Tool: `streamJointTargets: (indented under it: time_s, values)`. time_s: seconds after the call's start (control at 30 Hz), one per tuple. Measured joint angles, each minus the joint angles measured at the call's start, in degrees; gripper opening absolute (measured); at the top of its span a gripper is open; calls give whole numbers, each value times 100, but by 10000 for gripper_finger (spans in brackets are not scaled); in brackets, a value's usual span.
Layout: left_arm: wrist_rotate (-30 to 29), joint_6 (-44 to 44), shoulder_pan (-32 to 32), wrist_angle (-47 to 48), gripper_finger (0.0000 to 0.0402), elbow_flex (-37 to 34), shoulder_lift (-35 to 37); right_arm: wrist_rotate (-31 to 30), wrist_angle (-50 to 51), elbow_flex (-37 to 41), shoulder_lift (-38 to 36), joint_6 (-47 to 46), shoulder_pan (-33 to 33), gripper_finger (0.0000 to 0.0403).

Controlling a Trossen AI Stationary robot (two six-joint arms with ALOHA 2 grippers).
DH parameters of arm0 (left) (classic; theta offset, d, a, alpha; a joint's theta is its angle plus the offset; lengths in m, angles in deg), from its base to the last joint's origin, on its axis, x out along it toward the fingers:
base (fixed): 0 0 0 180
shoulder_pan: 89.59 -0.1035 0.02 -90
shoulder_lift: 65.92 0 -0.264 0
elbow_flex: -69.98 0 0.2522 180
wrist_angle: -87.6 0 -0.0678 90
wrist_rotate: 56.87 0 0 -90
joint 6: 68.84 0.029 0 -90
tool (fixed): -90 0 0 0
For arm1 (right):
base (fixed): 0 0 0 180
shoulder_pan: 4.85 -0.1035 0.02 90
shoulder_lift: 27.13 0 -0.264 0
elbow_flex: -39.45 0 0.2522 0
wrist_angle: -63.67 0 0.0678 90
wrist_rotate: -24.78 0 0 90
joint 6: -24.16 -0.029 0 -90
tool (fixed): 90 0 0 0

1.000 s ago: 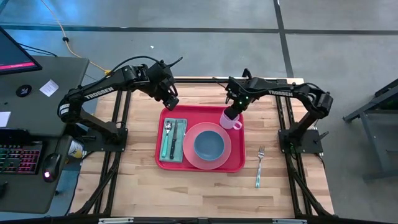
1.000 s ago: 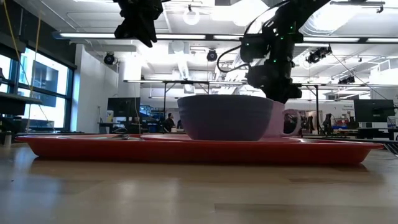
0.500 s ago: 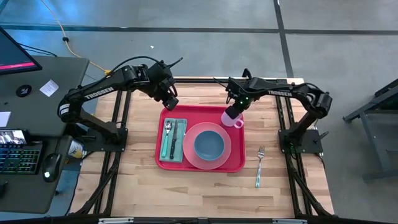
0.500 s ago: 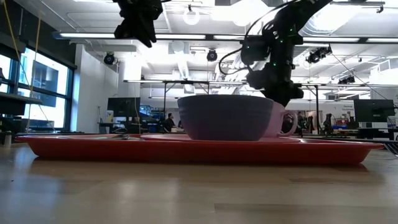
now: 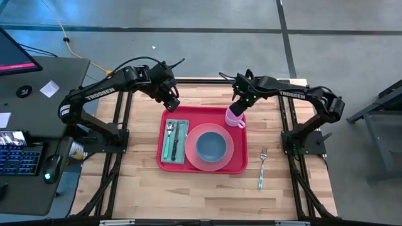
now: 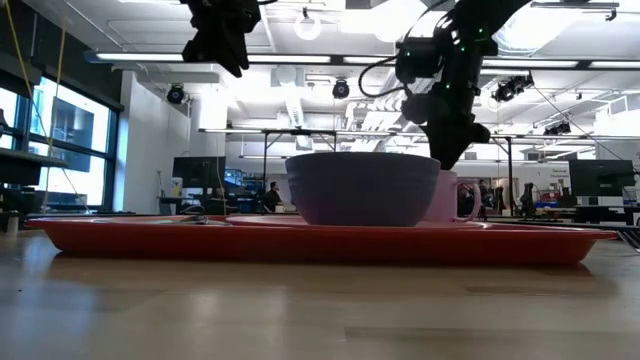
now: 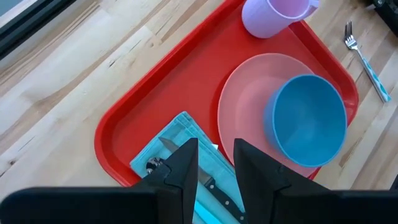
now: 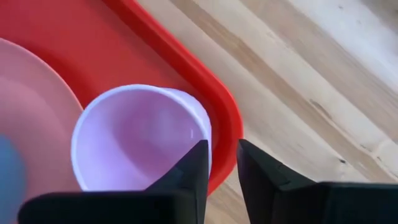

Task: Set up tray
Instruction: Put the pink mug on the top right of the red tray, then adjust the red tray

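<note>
The right pincer, slightly parted and empty, hangs just above the lilac plastic mug standing in the flat red plastic tray's far right corner. The mug looks placed; next likely the teal-handled metal fork on the wooden bench, right of the tray. The left pincer, part-open and empty, waits over the tray's far left corner.

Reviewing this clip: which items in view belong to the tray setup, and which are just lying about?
Part of the job: tray, pink plate, blue bowl, lilac mug, teal napkin with knife and spoon, fork on the table.
Just lying about: keyboard, mouse, both on the side desk.
</note>
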Motion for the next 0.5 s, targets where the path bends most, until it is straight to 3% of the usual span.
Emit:
streamJointTargets:
  time_s: [0.3,0.5]
  values:
    - [-2,1,0,10,136,0,0,249,195,-4,-134,-77,0,61]
    - [6,-4,2,71,136,1,0,997,970,9,-495,-618,-104,66]
